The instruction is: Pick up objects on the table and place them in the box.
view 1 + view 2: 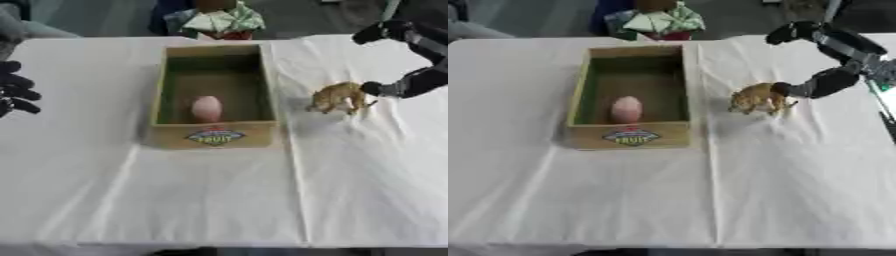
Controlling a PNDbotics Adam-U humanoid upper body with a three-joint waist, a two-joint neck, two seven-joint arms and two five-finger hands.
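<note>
Standing right of the box (214,135): tan animal figure (338,96), likely light, rigid, thin-legged; best gripped around the torso. Touching its rear: right hand (811,85), wide open. Lying inside the box: pink egg-shaped object (206,108). Idling far left: left hand (16,90), fingers relaxed.

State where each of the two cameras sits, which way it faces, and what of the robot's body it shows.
Left eye view: in the head, looking down at the table; shows the left hand at the left edge and the right hand at the toy animal.
Right eye view: beside it, same aim; only the right arm shows.
Shared: box, pink egg-shaped object, toy animal.
</note>
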